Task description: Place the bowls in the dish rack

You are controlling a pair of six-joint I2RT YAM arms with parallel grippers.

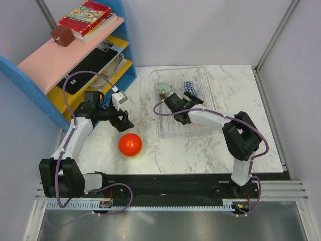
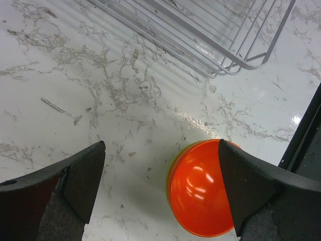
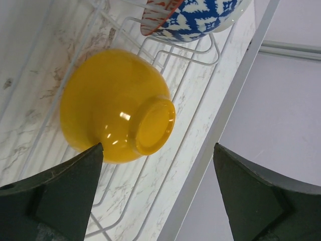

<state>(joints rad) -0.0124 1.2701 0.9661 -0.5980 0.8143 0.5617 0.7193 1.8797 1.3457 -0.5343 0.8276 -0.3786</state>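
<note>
Right side: your right gripper stood over the dish rack, jaws spread wide, gripping nothing. Just ahead of it the orange-yellow bowl lay inside the rack, tipped on its side across the wires, foot ring turned toward the wrist camera. One finger's tip sat right at the bowl's wall; whether it touched, you could not tell from this view. Beyond it the blue-and-white bowl was propped in the rack as well. From above, a pale green bowl showed in the rack's far left part, close by the gripper, while the orange-yellow one was hidden beneath the arm.

Left side: your left gripper hung low over the worktop, likewise fully open and empty. The red-orange bowl sat upright on the worktop, outside the rack and off its near-left corner. It lay below the jaws, clear of the fingers, one of which covered part of it. A thin yellow-green edge peeked out along its rim.
</note>
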